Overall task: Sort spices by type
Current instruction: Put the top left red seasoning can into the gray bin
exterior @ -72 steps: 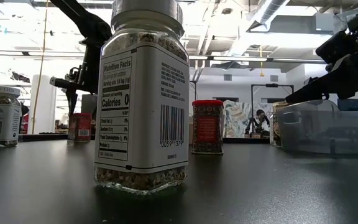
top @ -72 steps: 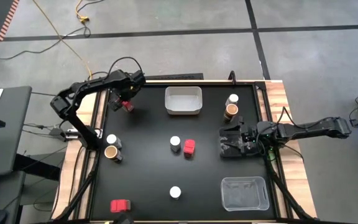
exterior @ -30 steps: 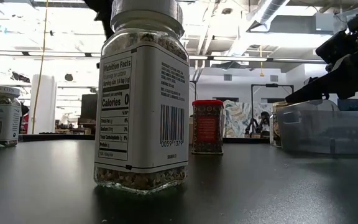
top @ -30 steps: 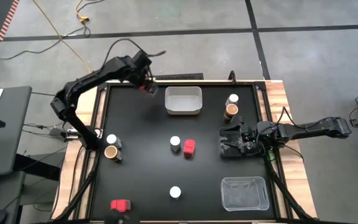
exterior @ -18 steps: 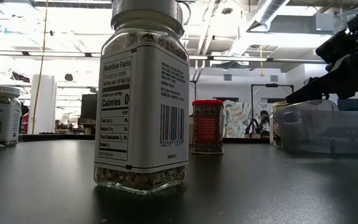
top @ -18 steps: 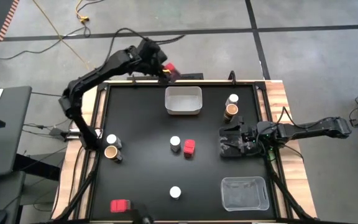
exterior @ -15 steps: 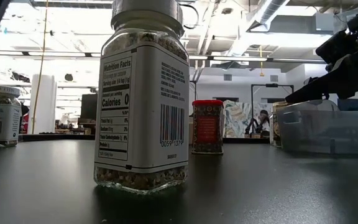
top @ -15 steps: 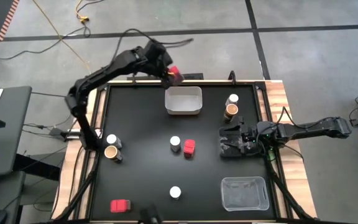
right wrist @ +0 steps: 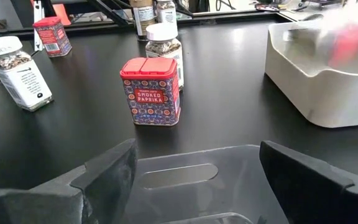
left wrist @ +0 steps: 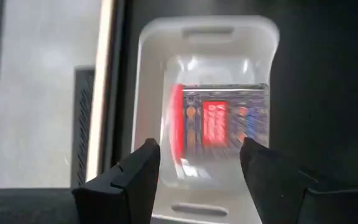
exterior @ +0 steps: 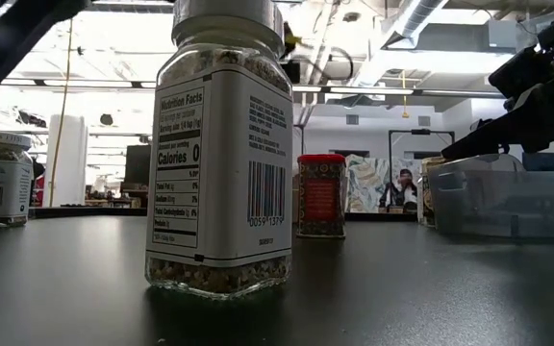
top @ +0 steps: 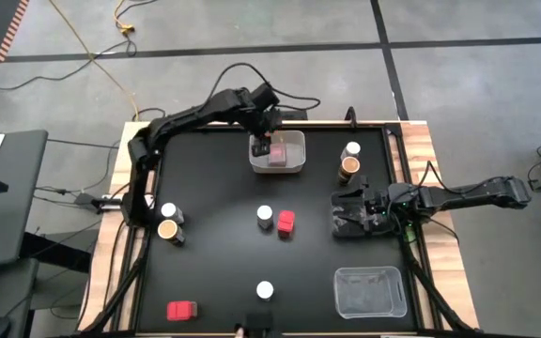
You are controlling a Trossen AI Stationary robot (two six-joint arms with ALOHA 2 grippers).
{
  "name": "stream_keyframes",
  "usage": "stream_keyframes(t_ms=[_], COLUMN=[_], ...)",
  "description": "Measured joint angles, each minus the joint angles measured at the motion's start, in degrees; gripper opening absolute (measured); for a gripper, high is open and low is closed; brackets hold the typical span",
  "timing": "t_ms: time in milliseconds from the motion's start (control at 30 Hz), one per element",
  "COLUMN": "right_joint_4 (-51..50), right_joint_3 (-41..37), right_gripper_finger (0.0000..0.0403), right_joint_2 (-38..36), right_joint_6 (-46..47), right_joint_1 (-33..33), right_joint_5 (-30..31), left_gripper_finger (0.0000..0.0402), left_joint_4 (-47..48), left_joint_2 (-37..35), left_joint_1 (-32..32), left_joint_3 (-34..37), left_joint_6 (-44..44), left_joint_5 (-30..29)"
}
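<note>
The red box [top: 275, 151] you are moving is at the white bin [top: 299, 141] at the far edge of the table, with the left gripper [top: 269, 141] right above it. The left wrist view shows it smeared, beyond the two fingers and over the bin's floor. That claw has released the box.

Another red box [top: 285, 222] stands mid-table, just beside a white-lidded jar [top: 264, 217]. A second white-lidded jar [top: 265, 290] and a third red box [top: 181, 309] sit near the front edge. A white-lidded and a brown jar [top: 168, 229] touch on the left, and a like pair [top: 349, 166] stands right of the white bin. The clear bin [top: 369, 291] is at the front right.

Your right gripper [top: 350, 218] rests low at the right side, claw released wide.

The table [top: 214, 263] is matte black with wooden edges, on a grey floor crossed by a yellow cable [top: 83, 38].

Only the low view shows the room: white beams, ducts and bright lights behind one label-covered jar [exterior: 221, 144].
</note>
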State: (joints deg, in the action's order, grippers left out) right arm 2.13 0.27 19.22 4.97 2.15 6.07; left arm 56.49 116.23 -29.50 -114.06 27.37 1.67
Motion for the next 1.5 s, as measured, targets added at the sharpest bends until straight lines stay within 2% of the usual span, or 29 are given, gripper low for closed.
stream_keyframes(t_ms=[167,367,867,1033,1167,1367,1500], right_joint_4=[0.0,0.0,0.0,0.0,0.0,0.0,0.0], right_joint_3=[0.0,0.0,0.0,0.0,0.0,0.0,0.0], right_gripper_finger=[0.0368,0.0368,0.0368,0.0368,0.0368,0.0368,0.0368], right_joint_2=[0.0,0.0,0.0,0.0,0.0,0.0,0.0], right_joint_6=[0.0,0.2,0.1,-0.1,0.0,0.0,0.0], right_joint_1=[0.0,0.0,0.0,0.0,0.0,0.0,0.0], right_joint_5=[0.0,0.0,0.0,0.0,0.0,0.0,0.0], left_gripper_finger=[0.0197,0.0175,0.0176,0.0176,0.0176,0.0176,0.0176], left_joint_4=[0.4,0.5,-0.2,1.6,4.6,11.2,16.0], left_joint_2=[2.6,2.6,2.6,2.6,2.6,2.5,-0.2], left_joint_1=[-2.1,-2.9,-2.0,-0.9,0.1,1.7,2.9], left_joint_3=[0.0,0.0,0.0,-4.0,-10.5,-20.4,-19.3], left_joint_6=[-0.1,-0.2,-3.5,-4.5,-5.2,-15.3,-26.4], left_joint_5=[0.0,0.7,0.0,-2.0,-2.2,-2.6,-3.5])
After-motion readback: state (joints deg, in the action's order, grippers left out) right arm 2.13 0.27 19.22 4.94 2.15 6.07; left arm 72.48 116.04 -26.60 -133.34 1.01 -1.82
